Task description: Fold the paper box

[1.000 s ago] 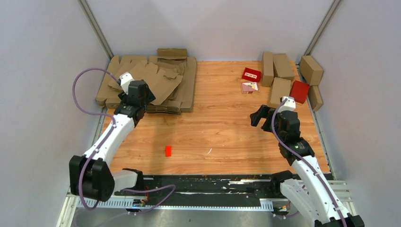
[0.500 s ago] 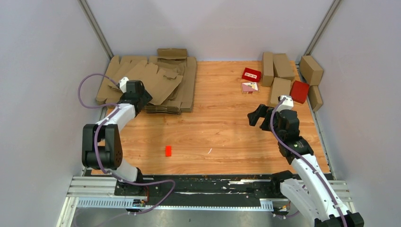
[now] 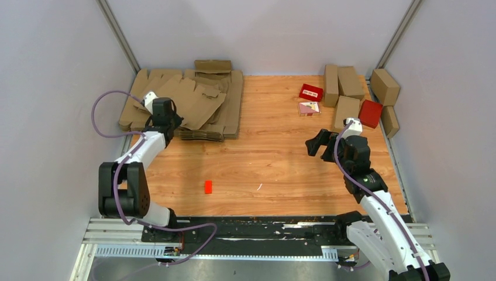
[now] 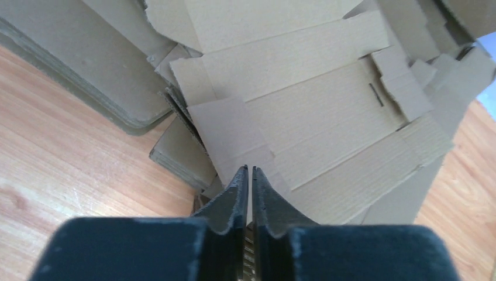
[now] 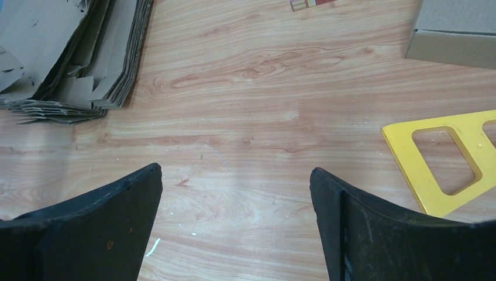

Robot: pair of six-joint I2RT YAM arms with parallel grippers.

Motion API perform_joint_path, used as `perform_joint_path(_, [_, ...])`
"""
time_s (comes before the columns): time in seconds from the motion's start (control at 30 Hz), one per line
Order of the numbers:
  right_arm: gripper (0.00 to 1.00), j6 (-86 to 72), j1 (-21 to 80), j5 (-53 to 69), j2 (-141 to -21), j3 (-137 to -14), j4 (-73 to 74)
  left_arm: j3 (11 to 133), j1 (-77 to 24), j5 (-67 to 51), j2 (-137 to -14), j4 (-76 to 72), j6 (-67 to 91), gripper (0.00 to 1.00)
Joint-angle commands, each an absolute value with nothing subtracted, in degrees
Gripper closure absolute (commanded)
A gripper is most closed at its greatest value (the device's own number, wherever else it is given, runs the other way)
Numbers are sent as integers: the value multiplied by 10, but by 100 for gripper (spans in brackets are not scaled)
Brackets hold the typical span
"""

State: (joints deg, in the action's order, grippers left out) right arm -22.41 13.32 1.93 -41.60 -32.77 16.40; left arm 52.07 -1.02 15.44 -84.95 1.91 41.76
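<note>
A flat brown paper box point(image 4: 304, 117) lies on top of a pile of like sheets point(image 3: 225, 117) at the table's far left. My left gripper point(image 4: 250, 168) is at the near edge of that top sheet; its jaws are pressed together above the sheet, with nothing between them. From above, the left gripper point(image 3: 165, 120) sits at the pile's front left corner. My right gripper point(image 5: 236, 171) hangs wide open over bare wood with nothing between its fingers, right of the middle point(image 3: 319, 142).
Several folded brown cartons point(image 3: 345, 88) and two red boxes point(image 3: 310, 92) point(image 3: 370, 112) stand at the back right. A small red piece point(image 3: 207, 187) lies on the near wood. A yellow cut-out template point(image 5: 444, 161) lies right of the right gripper.
My left gripper has closed from wide open, and its arm has drawn back and left to the pile's corner. The right arm has barely moved.
</note>
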Motion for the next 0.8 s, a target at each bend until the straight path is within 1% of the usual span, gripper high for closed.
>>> perform_joint_path(0.0, [3, -222, 134, 36, -419, -341, 143, 519, -11, 126, -822, -16, 414, 94])
perform_joint_path(0.03, [3, -223, 134, 36, -417, -342, 145, 518, -12, 117, -819, -18, 415, 97])
perform_joint_path(0.07, [3, -225, 134, 37, -416, -342, 143, 513, -17, 113, -814, -23, 417, 97])
perform_joint_path(0.1, [3, -226, 134, 42, -414, -344, 142, 509, -20, 111, -810, -25, 418, 97])
perform_joint_path(0.13, [3, -226, 134, 46, -413, -346, 144, 507, -25, 113, -807, -26, 416, 93])
perform_joint_path(0.17, [3, -226, 134, 49, -413, -350, 146, 508, -30, 121, -804, -22, 414, 80])
perform_joint_path(0.2, [3, -226, 134, 51, -413, -352, 149, 508, -34, 133, -803, -12, 415, 64])
perform_joint_path(0.23, [3, -226, 134, 52, -413, -355, 151, 505, -34, 141, -802, -8, 417, 52])
perform_joint_path(0.27, [3, -224, 134, 54, -413, -358, 153, 503, -35, 148, -803, -8, 420, 44])
perform_joint_path(0.3, [3, -223, 134, 55, -413, -360, 155, 501, -35, 155, -807, -7, 424, 40])
perform_joint_path(0.43, [3, -219, 134, 60, -416, -368, 160, 515, -33, 171, -838, 14, 421, 34])
perform_joint_path(0.63, [3, -208, 134, 58, -424, -379, 165, 550, -28, 154, -888, 36, 418, 37])
perform_joint_path(0.7, [3, -209, 134, 56, -425, -381, 163, 543, -28, 153, -888, 21, 423, 43])
perform_joint_path(0.73, [3, -212, 134, 56, -425, -381, 161, 544, -27, 152, -889, 21, 425, 48])
perform_joint_path(0.77, [3, -212, 134, 57, -425, -381, 159, 549, -27, 151, -889, 25, 423, 58])
